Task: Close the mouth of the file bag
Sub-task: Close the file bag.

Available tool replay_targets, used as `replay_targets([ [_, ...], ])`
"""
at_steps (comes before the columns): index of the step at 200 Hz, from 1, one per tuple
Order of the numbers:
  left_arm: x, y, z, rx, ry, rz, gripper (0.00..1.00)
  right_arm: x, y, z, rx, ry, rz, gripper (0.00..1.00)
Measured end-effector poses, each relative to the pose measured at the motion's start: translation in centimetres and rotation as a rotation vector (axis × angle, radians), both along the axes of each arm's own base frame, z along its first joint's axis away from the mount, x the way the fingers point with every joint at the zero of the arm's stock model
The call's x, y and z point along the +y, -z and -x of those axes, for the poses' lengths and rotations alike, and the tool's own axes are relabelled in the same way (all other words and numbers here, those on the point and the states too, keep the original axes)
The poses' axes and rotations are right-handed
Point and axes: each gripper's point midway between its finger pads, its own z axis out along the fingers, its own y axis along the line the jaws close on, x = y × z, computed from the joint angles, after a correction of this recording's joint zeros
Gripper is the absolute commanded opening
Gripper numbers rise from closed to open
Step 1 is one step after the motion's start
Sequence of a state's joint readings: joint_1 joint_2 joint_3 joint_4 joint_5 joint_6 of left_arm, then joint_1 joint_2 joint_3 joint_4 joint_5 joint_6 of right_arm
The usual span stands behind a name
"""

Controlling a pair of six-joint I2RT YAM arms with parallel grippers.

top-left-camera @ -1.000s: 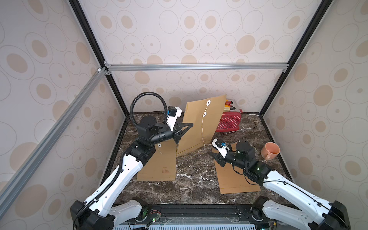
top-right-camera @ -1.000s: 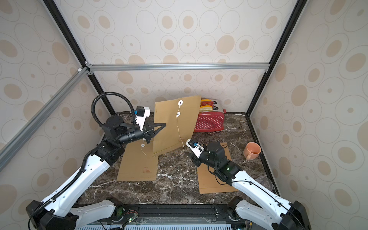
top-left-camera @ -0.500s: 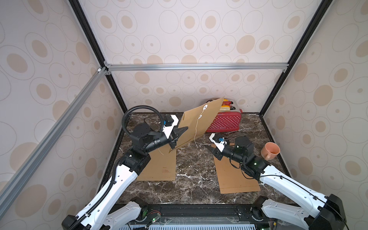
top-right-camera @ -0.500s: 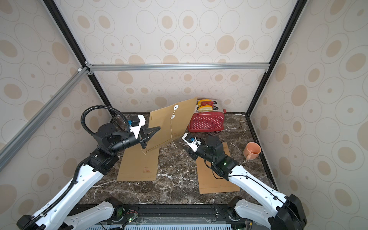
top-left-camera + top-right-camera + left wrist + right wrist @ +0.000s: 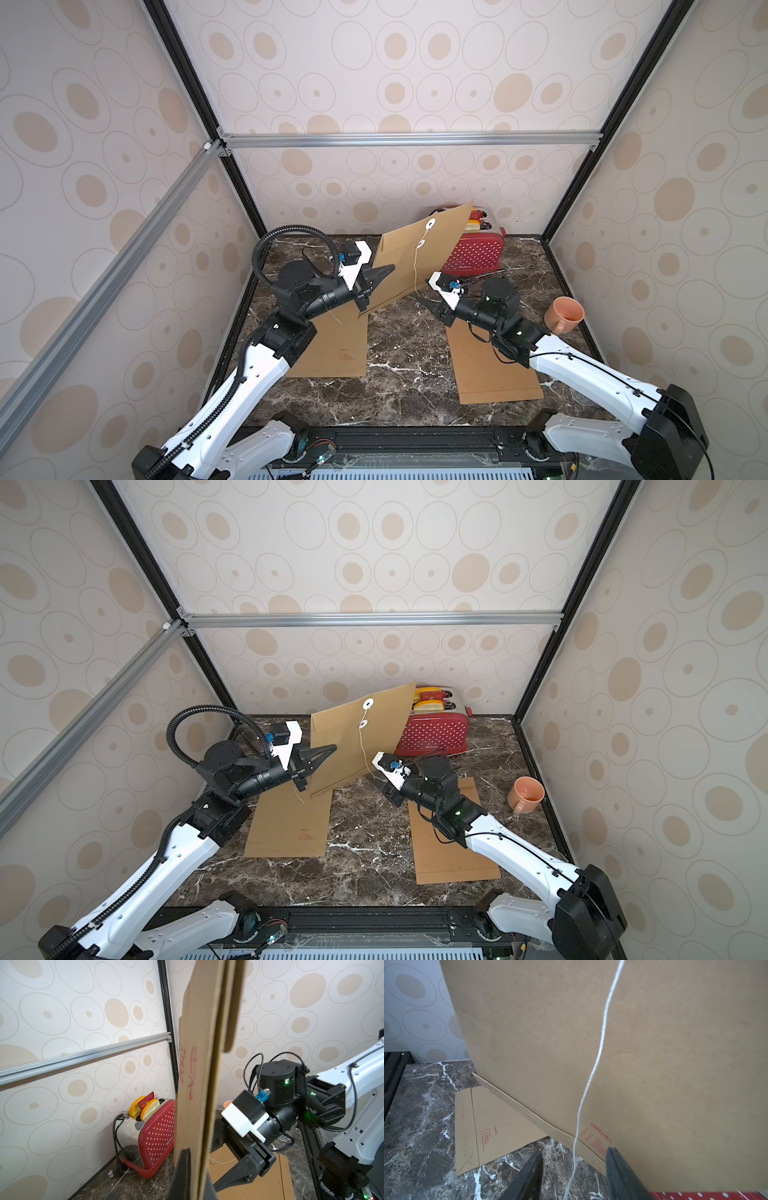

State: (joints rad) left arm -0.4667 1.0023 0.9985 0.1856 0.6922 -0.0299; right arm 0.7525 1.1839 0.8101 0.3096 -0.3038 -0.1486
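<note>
A brown file bag (image 5: 438, 249) (image 5: 382, 737) hangs tilted above the table, and my left gripper (image 5: 388, 270) (image 5: 330, 749) (image 5: 196, 1164) is shut on its left side edge. Its flap (image 5: 230, 1012) lies folded against the body with a slim gap. Two white discs (image 5: 430, 225) sit near the mouth. A white string (image 5: 415, 266) (image 5: 600, 1049) hangs down from them. My right gripper (image 5: 426, 302) (image 5: 378, 781) (image 5: 573, 1153) is open at the bag's low corner. The string runs between its fingers, which do not pinch it.
Two more brown file bags lie flat on the marble table, one on the left (image 5: 332, 349) and one on the right (image 5: 490, 365) under my right arm. A red toaster (image 5: 473, 253) stands behind the held bag. An orange mug (image 5: 563, 316) sits at the right edge.
My left gripper has turned and tipped the bag from upright to a slant. My right gripper has moved up to the hanging string and its jaws have widened.
</note>
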Motion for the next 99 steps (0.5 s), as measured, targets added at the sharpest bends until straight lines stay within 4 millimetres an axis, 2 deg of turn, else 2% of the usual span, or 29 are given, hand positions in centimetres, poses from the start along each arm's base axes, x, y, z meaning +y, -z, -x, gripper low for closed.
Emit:
replay_targets([
  [99, -0.3, -0.1, -0.1, 0.028, 0.024, 0.033, 0.00, 1.6, 0.6, -0.6, 0.048, -0.036, -0.061, 0.49],
])
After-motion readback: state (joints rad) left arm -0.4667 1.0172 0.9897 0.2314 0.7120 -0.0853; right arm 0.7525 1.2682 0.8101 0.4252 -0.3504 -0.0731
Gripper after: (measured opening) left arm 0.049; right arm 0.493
